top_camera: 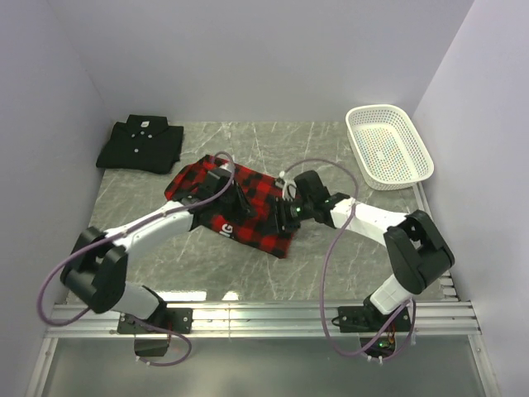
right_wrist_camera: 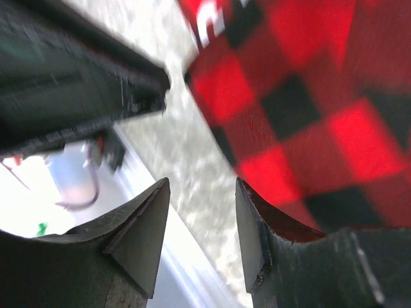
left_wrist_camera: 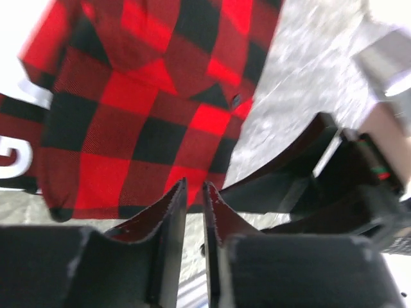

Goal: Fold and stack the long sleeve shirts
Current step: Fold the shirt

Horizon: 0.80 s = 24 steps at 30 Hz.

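The red-and-black plaid long sleeve shirt (top_camera: 235, 211) lies folded at the table's middle, white letters showing at its near edge. The plain black shirt (top_camera: 140, 145) lies folded at the back left, collar and buttons up. My left gripper (top_camera: 240, 198) hovers over the plaid shirt (left_wrist_camera: 148, 96); in its wrist view the left gripper (left_wrist_camera: 194, 183) shows only a narrow gap with nothing in it. My right gripper (top_camera: 287, 211) hangs at the plaid shirt's (right_wrist_camera: 308, 109) right edge. Seen from its wrist, the right gripper (right_wrist_camera: 202, 181) is open and empty beside the plaid shirt.
A white mesh basket (top_camera: 388, 147) stands at the back right. The marble tabletop (top_camera: 331, 256) ends in a metal rail (top_camera: 264, 318) at the near edge. The two arms' wrists are close together over the plaid shirt's right side.
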Each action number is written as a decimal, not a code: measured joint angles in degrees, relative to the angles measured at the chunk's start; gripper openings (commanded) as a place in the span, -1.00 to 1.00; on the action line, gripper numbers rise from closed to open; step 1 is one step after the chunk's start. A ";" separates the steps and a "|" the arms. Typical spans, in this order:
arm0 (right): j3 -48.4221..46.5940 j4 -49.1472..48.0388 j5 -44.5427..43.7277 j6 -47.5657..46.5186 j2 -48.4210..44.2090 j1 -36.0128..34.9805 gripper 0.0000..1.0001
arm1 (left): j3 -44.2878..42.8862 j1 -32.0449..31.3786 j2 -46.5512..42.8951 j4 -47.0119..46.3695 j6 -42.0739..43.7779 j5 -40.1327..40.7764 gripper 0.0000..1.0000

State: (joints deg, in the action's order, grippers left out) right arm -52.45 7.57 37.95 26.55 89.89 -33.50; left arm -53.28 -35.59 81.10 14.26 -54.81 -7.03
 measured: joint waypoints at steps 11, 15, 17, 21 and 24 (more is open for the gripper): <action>7.78 -4.35 9.86 6.14 11.28 3.74 0.04 | 6.27 4.87 8.83 -1.29 0.57 -6.27 -0.69; 8.02 -4.85 11.32 6.16 11.61 5.40 0.02 | 9.03 8.35 10.12 -1.07 1.42 -6.64 -0.73; 8.28 -4.61 11.37 5.73 11.13 6.05 0.02 | 9.18 9.01 10.14 -1.01 1.86 -6.69 -0.74; 8.24 -1.99 10.84 3.91 6.95 7.48 0.02 | 9.18 9.16 9.62 -0.61 3.10 -6.14 -0.68; 7.28 -1.36 10.95 3.61 2.89 9.51 0.01 | 9.09 9.16 7.78 1.01 4.26 -4.42 -0.57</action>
State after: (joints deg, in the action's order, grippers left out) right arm -45.17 6.22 48.90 30.15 92.77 -23.99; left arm -44.18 -26.44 88.88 15.27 -50.54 -11.44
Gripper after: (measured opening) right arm 0.509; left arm 0.178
